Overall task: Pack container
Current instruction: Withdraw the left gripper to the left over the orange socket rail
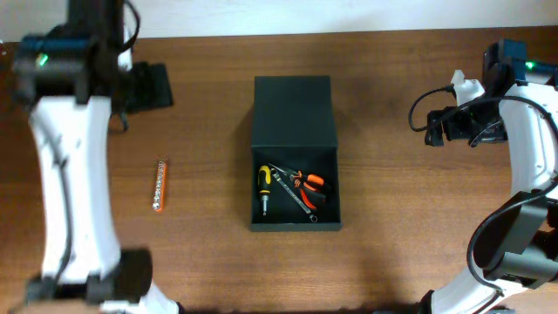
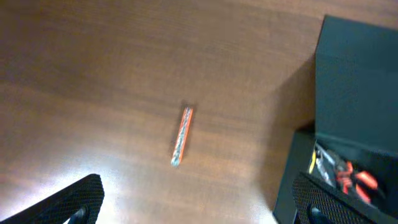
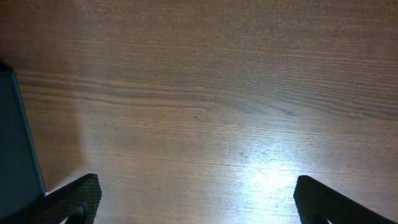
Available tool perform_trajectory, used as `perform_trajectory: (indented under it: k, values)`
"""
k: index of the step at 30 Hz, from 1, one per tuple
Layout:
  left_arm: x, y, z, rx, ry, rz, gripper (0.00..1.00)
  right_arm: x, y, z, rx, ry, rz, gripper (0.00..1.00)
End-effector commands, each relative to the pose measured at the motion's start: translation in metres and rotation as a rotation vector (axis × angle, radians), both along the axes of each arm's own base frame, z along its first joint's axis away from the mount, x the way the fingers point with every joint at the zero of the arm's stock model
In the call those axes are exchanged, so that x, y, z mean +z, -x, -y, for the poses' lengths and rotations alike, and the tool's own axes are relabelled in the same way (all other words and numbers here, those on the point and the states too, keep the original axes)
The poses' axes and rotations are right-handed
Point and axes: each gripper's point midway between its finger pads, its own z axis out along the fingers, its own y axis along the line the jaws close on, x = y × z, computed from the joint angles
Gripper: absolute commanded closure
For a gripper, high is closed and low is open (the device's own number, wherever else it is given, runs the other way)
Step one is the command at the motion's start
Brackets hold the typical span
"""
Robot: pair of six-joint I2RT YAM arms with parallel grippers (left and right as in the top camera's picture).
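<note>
A: Where is the container (image 1: 294,153)?
B: Middle of the table (image 1: 401,253), lid flap (image 1: 294,109) toward twelve o'clock.
A: Inside?
B: Screwdriver (image 1: 263,187) at nine o'clock, pliers (image 1: 309,183) at three, wrench (image 1: 295,196) between them.
A: Outside?
B: A thin strip (image 1: 159,184), well apart at nine o'clock.

From my seat the surface (image 1: 392,253) reads as brown wood with clear grain, smooth enough to throw back a soft glare. The container (image 1: 294,105) is matt and dark, with no shine at all. Inside it I see a screwdriver (image 1: 263,185) with a yellow-and-black plastic-looking handle, pliers (image 1: 312,181) with orange grips, and a bright metal wrench (image 1: 296,199). The bit strip (image 1: 159,185) looks orange with silvery metal studs. The left claw (image 2: 196,193) has fingers (image 2: 78,199) that look black and finely textured.
</note>
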Motion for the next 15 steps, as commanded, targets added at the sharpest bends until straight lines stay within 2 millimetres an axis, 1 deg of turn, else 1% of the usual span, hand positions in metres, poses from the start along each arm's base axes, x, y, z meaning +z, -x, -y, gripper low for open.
perform_trajectory:
  k: [1, 4, 6, 9, 12, 13, 15]
  values:
    - [-0.01, 0.042, -0.012, 0.033, 0.006, -0.054, 0.01, 0.0, -0.001, -0.001, 0.009, -0.011, 0.002, 0.01]
    - [-0.033, 0.068, -0.021, 0.087, 0.028, -0.081, 0.01, 0.0, -0.001, -0.001, 0.009, -0.011, 0.002, 0.01]
    - [-0.049, 0.075, -0.023, 0.099, 0.043, -0.064, 0.01, 0.0, -0.001, -0.001, 0.009, -0.011, 0.002, 0.01]
    - [-0.076, 0.077, -0.025, 0.09, 0.035, -0.031, 0.01, 0.0, -0.001, -0.001, 0.009, -0.011, 0.002, 0.01]
    - [-0.108, 0.073, -0.023, 0.082, 0.048, -0.029, 0.01, 0.0, -0.001, -0.001, 0.009, -0.011, 0.002, 0.01]
    - [-0.118, 0.071, -0.019, 0.054, 0.061, -0.038, 0.01, 0.0, -0.001, -0.001, 0.009, -0.011, 0.002, 0.01]
    - [-0.137, 0.067, -0.006, -0.064, 0.1, -0.064, 0.01, 0.0, -0.001, -0.001, 0.009, -0.011, 0.002, 0.01]
